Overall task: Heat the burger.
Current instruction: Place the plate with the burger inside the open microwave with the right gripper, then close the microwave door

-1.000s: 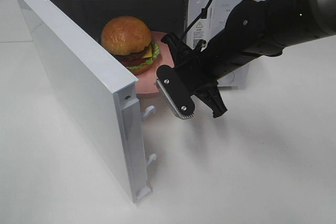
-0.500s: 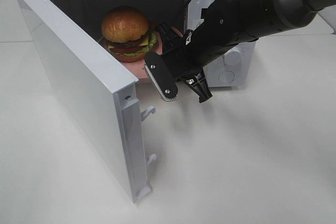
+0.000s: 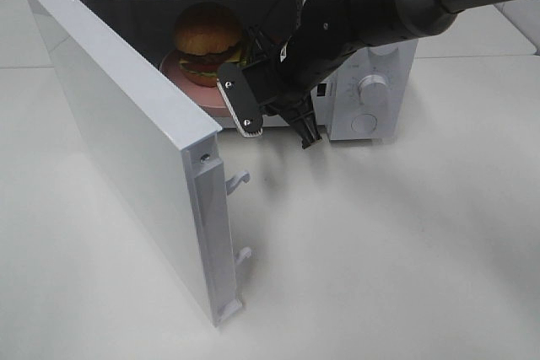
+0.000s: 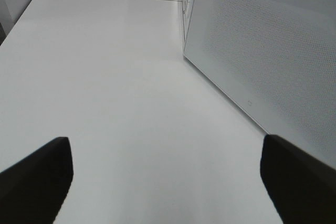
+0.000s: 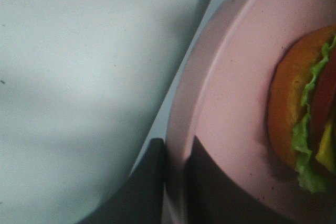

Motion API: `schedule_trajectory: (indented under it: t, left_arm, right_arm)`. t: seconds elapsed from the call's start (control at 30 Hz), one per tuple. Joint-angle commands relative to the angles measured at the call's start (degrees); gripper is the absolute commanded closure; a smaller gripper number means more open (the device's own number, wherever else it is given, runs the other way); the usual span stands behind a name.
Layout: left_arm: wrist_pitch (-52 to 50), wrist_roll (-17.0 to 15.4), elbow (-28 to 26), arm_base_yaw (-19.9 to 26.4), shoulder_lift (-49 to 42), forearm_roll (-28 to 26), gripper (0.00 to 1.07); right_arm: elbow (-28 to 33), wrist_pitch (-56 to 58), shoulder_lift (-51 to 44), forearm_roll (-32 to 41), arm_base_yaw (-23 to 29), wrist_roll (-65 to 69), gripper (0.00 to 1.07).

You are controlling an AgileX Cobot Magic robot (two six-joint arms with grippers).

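The burger sits on a round pink plate just inside the open white microwave. My right gripper is at the cavity mouth, shut on the plate's near rim. In the right wrist view the gripper clamps the plate's rim, with the burger's bun and lettuce beside it. My left gripper is open and empty over bare table. It does not show in the exterior high view.
The microwave's door stands swung wide open toward the front left, with two latch hooks on its edge. Control knobs sit right of the cavity. The microwave's perforated side shows in the left wrist view.
My right gripper has carried the plate with the burger back and left, from in front of the microwave opening into the cavity. The door has not moved.
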Motion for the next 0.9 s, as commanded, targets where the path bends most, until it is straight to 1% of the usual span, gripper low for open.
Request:
schedule_trajectory:
  t: [0.03,0.17,0.2,0.27,0.37,0.43,0.47,0.53,0.63,0.67,0.9]
  left_arm:
    - [0.1,0.0,0.1,0.1,-0.3,-0.2,0.18]
    - [0.1,0.0,0.1,0.1,-0.3,-0.2,0.18]
    - [0.1,0.0,0.1,0.1,-0.3,-0.2,0.18]
    - [0.1,0.0,0.1,0.1,-0.3,-0.2,0.18]
    - [0.1,0.0,0.1,0.1,-0.3,-0.2,0.18]
    - [0.1,0.0,0.1,0.1,-0.3,-0.2,0.18]
    - [0.1,0.0,0.1,0.1,-0.3,-0.2,0.18]
    - [0.1,0.0,0.1,0.1,-0.3,-0.2,0.18]
    - [0.1,0.0,0.1,0.1,-0.3,-0.2,0.18]
    - [0.1,0.0,0.1,0.1,-0.3,-0.2,0.18]
    - [0.1,0.0,0.1,0.1,-0.3,-0.2,0.18]
  right_arm:
    - [-2.2,-2.0,0.1,-0.1,0.1,0.7,1.00]
    - [-4.6,-2.0,2.1,0.2,0.2,2.3,0.98]
    - [-4.6,-2.0,2.1,0.2,0.2,2.3,0.98]
    - [-5.5,-2.3,2.8,0.2,0.2,4.9,0.94]
    - [-5.6,-2.5,2.9,0.2,0.2,5.4,0.92]
    - [-5.7,-2.4,2.9,0.2,0.2,5.5,0.84]
    - [-5.7,-2.4,2.9,0.2,0.2,5.5,0.84]
    - [-5.7,-2.3,2.9,0.1,0.2,5.6,0.77]
    - [-5.7,-2.3,2.9,0.1,0.2,5.7,0.75]
    - [-5.7,-2.3,2.9,0.1,0.2,5.7,0.73]
    - [-5.7,-2.2,2.9,0.1,0.2,5.9,0.72]
